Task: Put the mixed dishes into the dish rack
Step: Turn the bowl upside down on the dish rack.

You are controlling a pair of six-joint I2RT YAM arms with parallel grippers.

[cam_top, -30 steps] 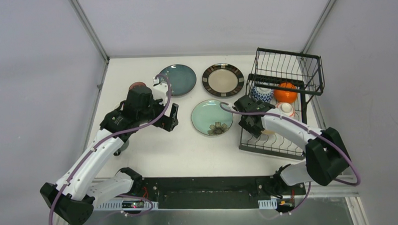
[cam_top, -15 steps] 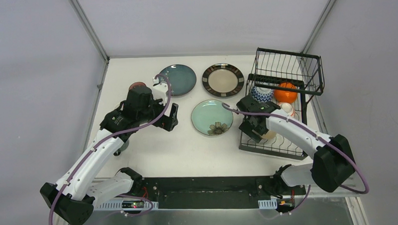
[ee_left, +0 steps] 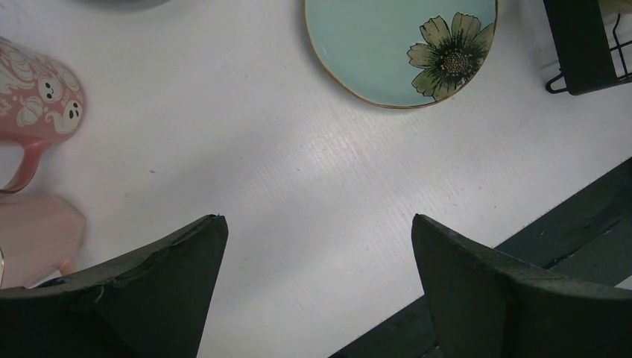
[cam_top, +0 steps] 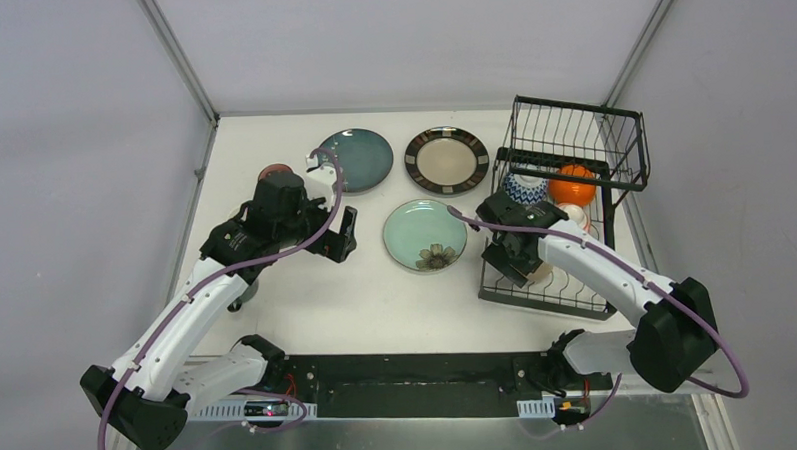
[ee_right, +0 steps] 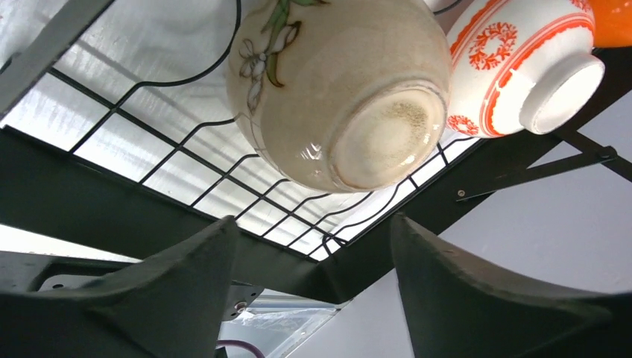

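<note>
The black dish rack stands at the right. My right gripper hovers open over its lower tray. In the right wrist view a cream flowered bowl lies bottom-up on the rack wires, just past my open right gripper and apart from it. Beside it sit a red-patterned bowl and an orange bowl. On the table lie the teal plate, beige plate and mint flower plate. My left gripper is open above bare table, with pink cups at its left.
A blue-and-white bowl also sits in the rack under the raised basket tier. The cage posts and grey walls close in the table at the back and sides. The dark base rail runs along the near edge.
My right gripper has shifted a little to the right over the lower tray. The left arm has not moved.
</note>
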